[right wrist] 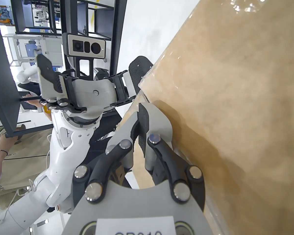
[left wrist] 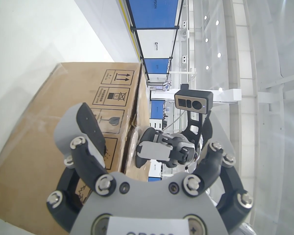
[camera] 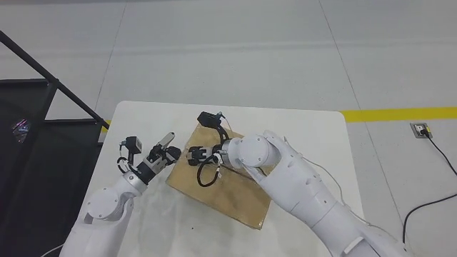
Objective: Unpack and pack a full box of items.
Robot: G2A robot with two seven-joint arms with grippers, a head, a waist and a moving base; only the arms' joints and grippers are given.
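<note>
A closed, taped cardboard box (camera: 232, 189) lies on the white table (camera: 307, 135), turned at an angle. My right gripper (camera: 193, 158) is at the middle of the box's left side, low against the taped top edge (right wrist: 235, 99). Its fingers (right wrist: 142, 123) are shut; whether anything is pinched between them I cannot tell. My left gripper (camera: 168, 151) hangs open just left of that same place, beside the printed side of the box (left wrist: 39, 135). Its fingers (left wrist: 90, 128) stand wide apart with nothing between them. The left wrist view shows the right gripper (left wrist: 159, 147) at the taped seam. The left gripper (right wrist: 91, 74) also shows in the right wrist view.
A black metal frame (camera: 28, 135) stands off the table's left side. The right and far parts of the table are bare. The table's left edge is close behind my left arm.
</note>
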